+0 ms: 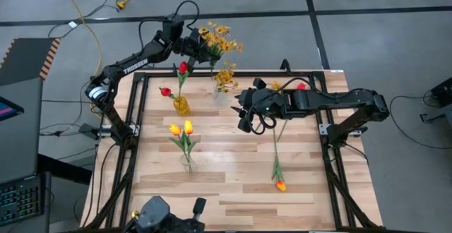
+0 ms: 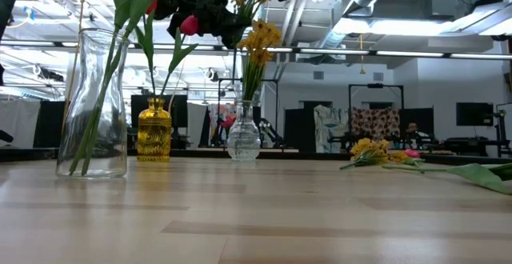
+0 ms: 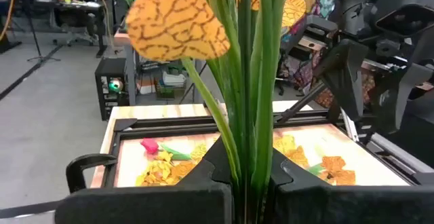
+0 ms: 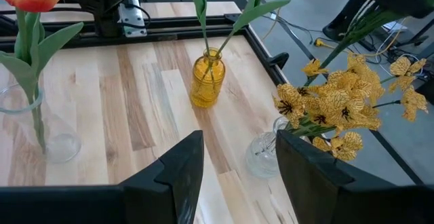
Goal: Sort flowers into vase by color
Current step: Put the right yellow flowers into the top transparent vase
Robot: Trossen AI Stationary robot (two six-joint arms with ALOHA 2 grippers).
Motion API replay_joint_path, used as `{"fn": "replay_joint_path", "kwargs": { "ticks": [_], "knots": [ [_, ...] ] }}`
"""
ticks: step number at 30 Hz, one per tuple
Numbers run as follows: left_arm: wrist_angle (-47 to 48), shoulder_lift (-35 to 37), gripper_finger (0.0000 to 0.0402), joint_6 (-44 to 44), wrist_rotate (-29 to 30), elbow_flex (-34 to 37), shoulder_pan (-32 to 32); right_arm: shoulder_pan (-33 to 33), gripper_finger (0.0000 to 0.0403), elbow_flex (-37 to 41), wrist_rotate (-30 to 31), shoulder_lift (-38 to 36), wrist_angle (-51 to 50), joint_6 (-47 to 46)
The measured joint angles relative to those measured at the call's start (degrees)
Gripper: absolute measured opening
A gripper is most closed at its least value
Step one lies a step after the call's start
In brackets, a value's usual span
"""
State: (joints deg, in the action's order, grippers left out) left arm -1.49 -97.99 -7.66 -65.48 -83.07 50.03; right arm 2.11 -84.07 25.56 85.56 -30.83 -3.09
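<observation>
Wooden table overhead; wrist view shows left gripper pinching mustard spray, right gripper spread.

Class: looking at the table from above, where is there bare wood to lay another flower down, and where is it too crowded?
Free: the near strip of the table, and the patch between the clear vase of yellow-orange tulips and the loose tulip. Crowded: the far edge, around the amber vase, small clear vase and both arms.

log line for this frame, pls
left gripper: shut on mustard spray, above clear round vase | right gripper: open, mid-table | loose tulip on table
</observation>
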Motion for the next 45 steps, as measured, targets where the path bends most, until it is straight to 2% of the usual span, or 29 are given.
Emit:
{"fn": "replay_joint_path", "kwargs": {
  "ticks": [6, 8, 11, 16, 45],
  "knots": [
    [-7.77, -4.17, 0.0, 8.61, -1.37, 0.04, 0.04, 0.0, 0.0211, 0.01, 0.0, 0.0, 0.14, -0.07],
    [-9.29, -4.96, 0.0, 9.36, -3.57, 0.07, 0.39, 0.0, 0.0211, 0.0, 0.0, 0.0, 0.07, -0.07],
    [-10.09, -5.1, 0.0, 8.34, -5.87, 0.07, 0.49, 0.0, 0.0211, 0.02, 0.0, 0.0, -0.02, -0.04],
    [-9.52, -5.16, 0.0, 7.33, -6.24, 0.04, 1.35, 0.0, 0.0211, 0.01, 0.0, 0.0, -0.05, 0.07],
    [-11.97, -5.21, 0.0, 4.87, -4.67, 2.71, -0.6, 0.0, 0.0211, 0.02, 0.0, 0.0, -0.07, 0.07]
  ]
}}
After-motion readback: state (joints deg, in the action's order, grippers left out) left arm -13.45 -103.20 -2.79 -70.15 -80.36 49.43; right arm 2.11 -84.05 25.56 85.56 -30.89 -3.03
